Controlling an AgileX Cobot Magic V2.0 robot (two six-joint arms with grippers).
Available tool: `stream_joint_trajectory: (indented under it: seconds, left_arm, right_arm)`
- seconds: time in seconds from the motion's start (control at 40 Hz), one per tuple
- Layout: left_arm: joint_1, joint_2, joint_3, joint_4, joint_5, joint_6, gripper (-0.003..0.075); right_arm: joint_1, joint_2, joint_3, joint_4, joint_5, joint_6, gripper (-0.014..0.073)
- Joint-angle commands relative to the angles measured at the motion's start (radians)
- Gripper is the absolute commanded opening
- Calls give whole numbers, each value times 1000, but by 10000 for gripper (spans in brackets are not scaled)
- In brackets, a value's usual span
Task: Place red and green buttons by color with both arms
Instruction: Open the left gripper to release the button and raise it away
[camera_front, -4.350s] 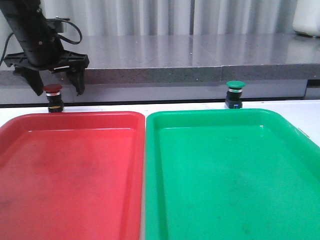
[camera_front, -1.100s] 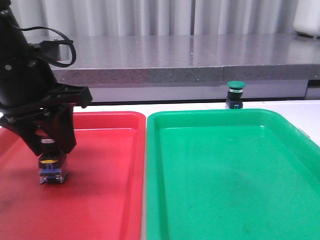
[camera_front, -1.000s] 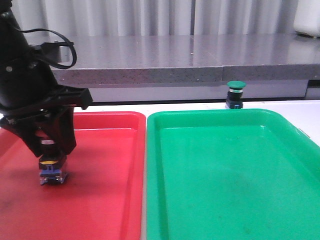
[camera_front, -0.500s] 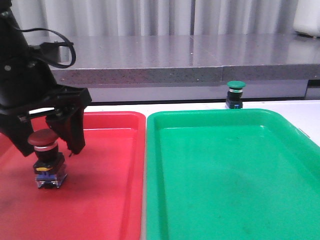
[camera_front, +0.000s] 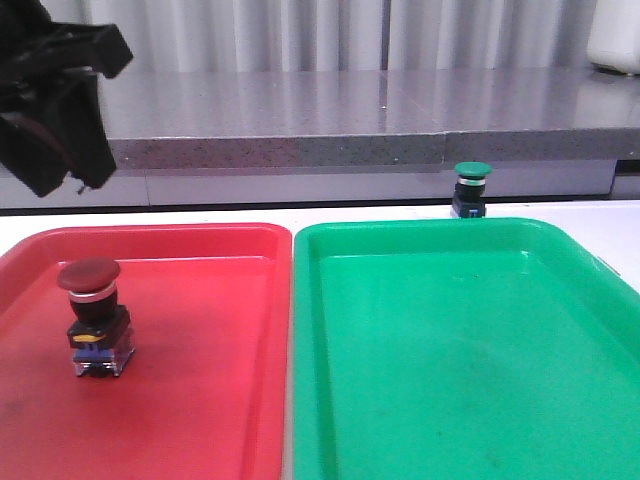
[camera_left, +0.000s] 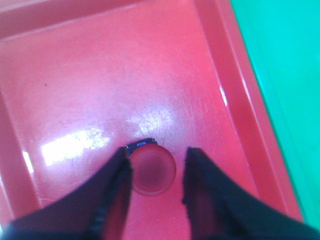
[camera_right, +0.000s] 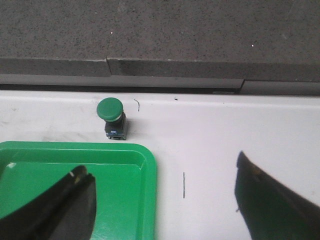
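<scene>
A white table (camera_front: 620, 235) carries a red tray (camera_front: 200, 300) and a green tray (camera_front: 450, 330). My left gripper (camera_left: 155, 185) hangs partly open above the red button (camera_front: 92, 316), upright in the red tray. My right gripper (camera_right: 162, 205), spread, faces the green button (camera_right: 111, 117) just beyond the green tray.

— What is staying hidden from us?
— The left gripper (camera_front: 55, 110) is getting cut by the picture's edge, so its arm is not showing.
— And the red button (camera_left: 152, 171)?
— From above, its cap is covering its base.
</scene>
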Motion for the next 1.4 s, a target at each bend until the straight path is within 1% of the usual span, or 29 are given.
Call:
stream_joint_trajectory:
  seconds: [0.0,0.05,0.17,0.25,0.38,0.45,0.65,0.9,1.02,1.18,1.38]
  left_arm:
    - [32,-66,-24,13,-13,-8,17]
    - [66,-75,-22,20,-3,-8,-19]
    - [171,-127,-9,25,12,-8,-20]
    - [219,-185,27,25,-20,-8,-20]
    - [288,-316,129,25,-99,-8,-20]
    - [310,-407,199,25,-149,-8,-20]
    - [315,-700,408,27,-280,-4,-20]
    - [315,-1041,605,26,-334,16,-20]
    - [315,-1173,652,26,-361,16,-20]
    - [315,-1286,663,26,-417,16,-20]
    - [315,-1314,663,26,-415,16,-20]
  right_arm:
    - [1,-21,-38,0,-65,-7,589]
    - [1,-21,-38,0,-65,-7,589]
    - [1,-21,-38,0,-65,-7,589]
    - [1,-21,-38,0,-65,-7,589]
    - [1,-21,-38,0,-65,-7,589]
    - [1,-21,-38,0,-65,-7,589]
    - [1,-21,-38,0,-65,-7,589]
    - [1,-21,-38,0,-65,-7,589]
    - [1,-21,-38,0,-65,-7,589]
    - [1,-21,-38,0,-65,-7,589]
    - [1,-21,-38,0,-65,-7,589]
